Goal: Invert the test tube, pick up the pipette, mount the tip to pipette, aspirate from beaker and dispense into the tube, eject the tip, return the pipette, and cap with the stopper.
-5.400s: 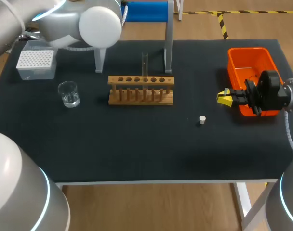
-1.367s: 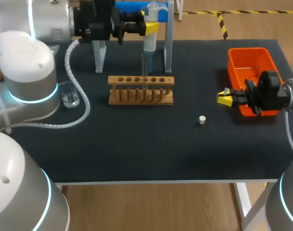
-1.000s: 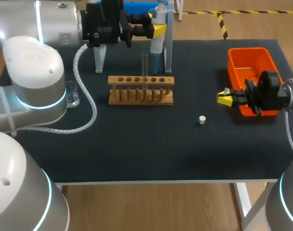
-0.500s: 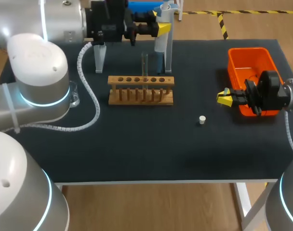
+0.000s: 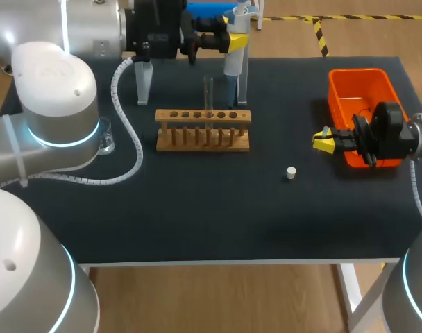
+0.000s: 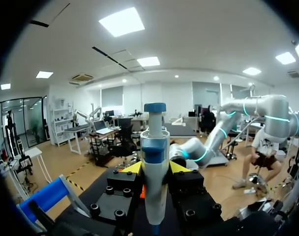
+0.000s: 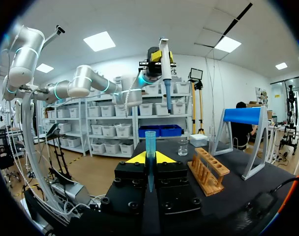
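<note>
Currently left end effector pinches white-and-blue plastic pipette upright, while right end effector pinches blue plastic tip, mouth upward, likely ready for mounting.

Rack and 2 stand legs around test tube

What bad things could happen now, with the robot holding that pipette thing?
1. The pipette in the left gripper is close to the stand and the tube. A sloppy move might knock one of them.
2. The right gripper pinches a thin blue tip. If the pipette meets it crooked, the tip may slip out.
</note>
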You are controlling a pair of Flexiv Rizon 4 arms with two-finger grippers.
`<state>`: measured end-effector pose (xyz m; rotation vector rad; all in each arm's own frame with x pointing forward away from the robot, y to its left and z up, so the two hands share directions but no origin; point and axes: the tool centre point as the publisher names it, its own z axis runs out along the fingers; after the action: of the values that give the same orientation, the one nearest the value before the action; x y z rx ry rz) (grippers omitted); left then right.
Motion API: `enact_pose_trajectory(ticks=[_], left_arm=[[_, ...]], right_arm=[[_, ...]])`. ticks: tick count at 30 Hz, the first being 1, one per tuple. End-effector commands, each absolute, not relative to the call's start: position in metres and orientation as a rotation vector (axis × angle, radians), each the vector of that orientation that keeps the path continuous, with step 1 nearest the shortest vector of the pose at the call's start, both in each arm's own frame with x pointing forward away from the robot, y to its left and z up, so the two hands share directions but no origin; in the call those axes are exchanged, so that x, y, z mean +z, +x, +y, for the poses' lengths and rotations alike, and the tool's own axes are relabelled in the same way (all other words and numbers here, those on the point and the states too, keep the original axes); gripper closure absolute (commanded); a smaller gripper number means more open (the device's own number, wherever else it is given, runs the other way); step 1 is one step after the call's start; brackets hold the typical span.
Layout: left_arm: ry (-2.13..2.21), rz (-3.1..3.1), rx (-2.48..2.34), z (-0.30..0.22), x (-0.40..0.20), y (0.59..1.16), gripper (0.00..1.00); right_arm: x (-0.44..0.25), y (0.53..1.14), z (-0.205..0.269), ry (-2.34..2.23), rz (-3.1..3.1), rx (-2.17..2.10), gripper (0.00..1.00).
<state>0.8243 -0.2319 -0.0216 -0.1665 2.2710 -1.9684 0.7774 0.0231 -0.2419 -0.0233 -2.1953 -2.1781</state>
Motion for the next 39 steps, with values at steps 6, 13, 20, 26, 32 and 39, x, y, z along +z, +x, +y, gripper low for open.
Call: enact_pose_trajectory(ticks=[6,13,20,26,32,39], left_arm=[[-0.189,2.264,-1.945,-0.2298,-0.0211,0.8253,1.00],[-0.178,2.266,-1.949,-0.2298,-0.0207,0.8251,1.00],[-0.178,2.264,-1.950,-0.2296,-0.0204,0.8249,1.00],[-0.178,2.264,-1.950,-0.2296,-0.0204,0.8249,1.00],[-0.178,2.264,-1.950,-0.2296,-0.0204,0.8249,1.00],[-0.178,2.264,-1.950,-0.2296,-0.0204,0.8249,1.00]], right_arm=[[-0.2419,0.7766,0.0221,-0.021,-2.196,-2.177,1.00],[-0.2419,0.7766,0.0221,-0.021,-2.196,-2.177,1.00],[-0.2419,0.7766,0.0221,-0.021,-2.196,-2.177,1.00],[-0.2419,0.7766,0.0221,-0.021,-2.196,-2.177,1.00],[-0.2419,0.7766,0.0221,-0.021,-2.196,-2.177,1.00],[-0.2419,0.7766,0.0221,-0.021,-2.196,-2.177,1.00]])
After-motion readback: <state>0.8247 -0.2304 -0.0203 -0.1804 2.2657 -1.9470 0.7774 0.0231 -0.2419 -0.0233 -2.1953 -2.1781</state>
